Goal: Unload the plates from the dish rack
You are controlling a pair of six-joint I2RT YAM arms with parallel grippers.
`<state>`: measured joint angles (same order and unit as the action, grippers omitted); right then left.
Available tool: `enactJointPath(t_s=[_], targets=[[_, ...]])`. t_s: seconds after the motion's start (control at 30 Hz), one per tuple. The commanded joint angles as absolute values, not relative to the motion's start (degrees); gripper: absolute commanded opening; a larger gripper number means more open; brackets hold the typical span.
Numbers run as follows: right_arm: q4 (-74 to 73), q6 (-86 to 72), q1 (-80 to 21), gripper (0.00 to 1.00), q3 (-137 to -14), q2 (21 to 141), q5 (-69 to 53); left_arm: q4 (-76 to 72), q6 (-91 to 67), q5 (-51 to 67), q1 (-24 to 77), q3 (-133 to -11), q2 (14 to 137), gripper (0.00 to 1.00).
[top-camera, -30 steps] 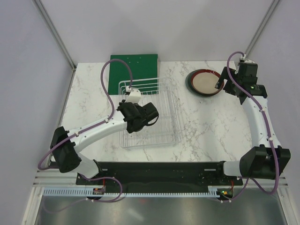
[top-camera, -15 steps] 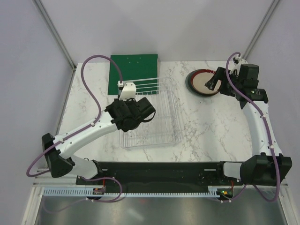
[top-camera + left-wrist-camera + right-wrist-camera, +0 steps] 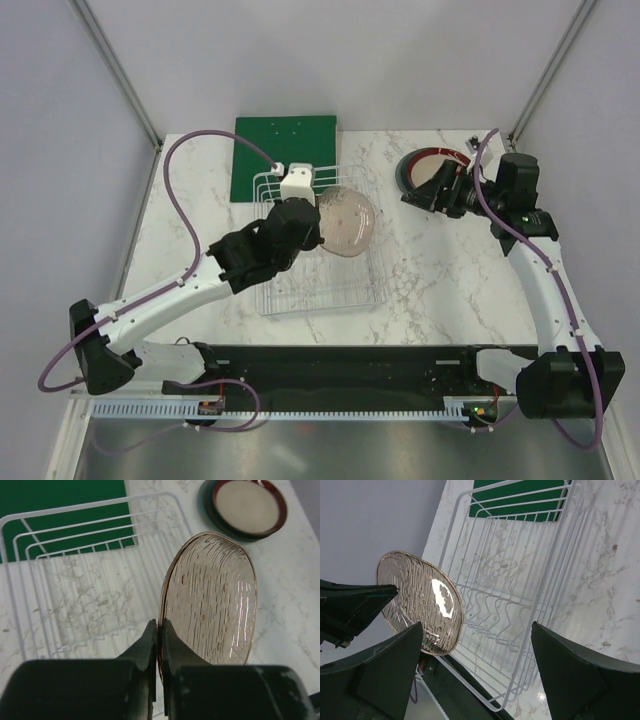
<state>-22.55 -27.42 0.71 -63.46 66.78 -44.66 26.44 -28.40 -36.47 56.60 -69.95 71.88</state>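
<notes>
Left gripper (image 3: 159,630) pinched the near rim of the pink plate (image 3: 210,600), holding it on edge, tilted, over the right side of the rack (image 3: 320,290). Right gripper (image 3: 438,190) hung wide open beside the stacked plates (image 3: 247,507), facing it. Judged best: keep the pinch firm, clear the wires, and let go only once the other jaws close on the far rim.

Light: bright, even, diffuse. Shadows: faint and soft under the rack (image 3: 330,285). Glare: one white highlight is noted on the plate (image 3: 418,602). Focus: the top view is sharp; near fingers (image 3: 570,672) are rendered dark and blurred.
</notes>
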Motion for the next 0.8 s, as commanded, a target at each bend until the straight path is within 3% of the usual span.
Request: enactJointPath(t_s=[0.0, 0.1, 0.37, 0.43, 0.53, 0.57, 0.63, 0.67, 0.77], targets=[[-17.1, -29.5, -0.3, 0.96, -61.6, 65.0, -50.9, 10.6, -24.8, -27.7, 54.4, -69.2, 71.1, 0.02], [-8.7, -35.8, -3.1, 0.94, -57.9, 64.5, -51.7, 10.2, -25.5, -26.0, 53.1, -70.0, 72.1, 0.02], [-3.2, -37.9, -9.6, 0.89, -54.6, 66.3, -49.1, 7.7, -28.0, -22.3, 51.9, -70.8, 75.0, 0.02], [-2.2, -38.6, -10.8, 0.83, -54.4, 66.8, -49.0, 7.2, -28.7, -21.9, 51.9, -70.8, 75.5, 0.02], [-1.5, -38.1, -11.8, 0.63, -54.4, 68.1, -48.4, 6.7, -30.0, -21.2, 51.9, -70.8, 76.3, 0.02], [-1.3, -38.1, -11.9, 0.39, -54.5, 68.7, -48.3, 6.7, -30.3, -21.3, 51.9, -70.8, 76.6, 0.02], [-1.0, -38.1, -11.8, 0.19, -54.8, 69.1, -48.0, 6.7, -30.3, -21.3, 51.9, -70.7, 76.6, 0.02], [-1.2, -38.1, -11.8, 0.00, -55.1, 69.3, -46.6, 6.6, -30.2, -21.3, 51.9, -70.6, 76.4, 0.02], [-1.8, -37.4, -11.9, 0.00, -56.5, 70.0, -44.7, 6.7, -29.4, -21.4, 51.8, -70.5, 76.1, 0.02]])
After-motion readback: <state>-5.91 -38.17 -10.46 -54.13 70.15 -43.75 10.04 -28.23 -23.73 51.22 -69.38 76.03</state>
